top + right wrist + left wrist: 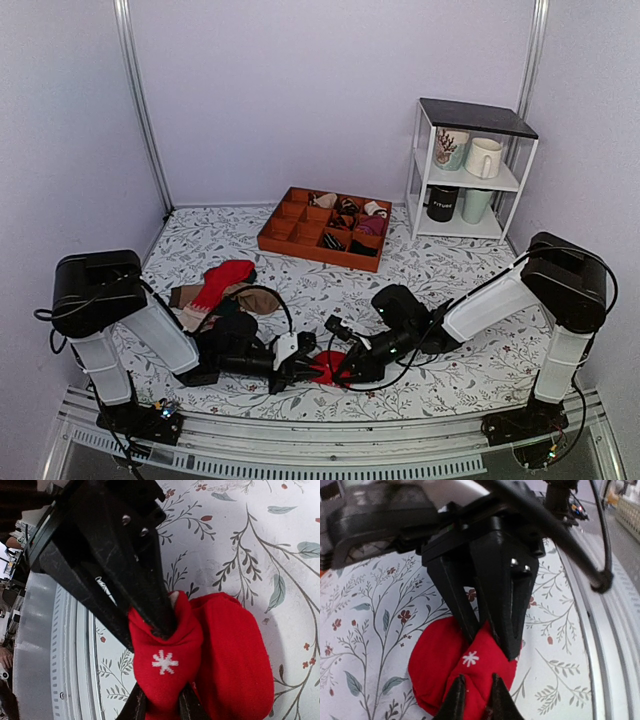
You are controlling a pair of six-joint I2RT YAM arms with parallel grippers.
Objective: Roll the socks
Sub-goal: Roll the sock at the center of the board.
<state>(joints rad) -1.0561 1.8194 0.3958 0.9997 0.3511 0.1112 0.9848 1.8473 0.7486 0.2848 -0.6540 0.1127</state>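
Observation:
The socks (328, 368) are a bright red, fist-sized bundle with a white snowflake mark, lying on the floral cloth close to the table's near edge. In the left wrist view the socks (440, 665) bulge to the left, and my left gripper (476, 692) is shut on a raised fold of them. In the right wrist view my right gripper (161, 702) pinches the same fold of the socks (235, 650) from the opposite side. Seen from above, the left gripper (310, 371) and right gripper (346, 367) meet tip to tip over the bundle.
A mixed heap of red, brown and beige socks (215, 290) lies behind the left arm. An orange compartment tray (300, 228) with rolled bundles sits at the back centre. A white shelf (420, 170) with mugs stands back right. The metal rail (330, 435) runs right below the bundle.

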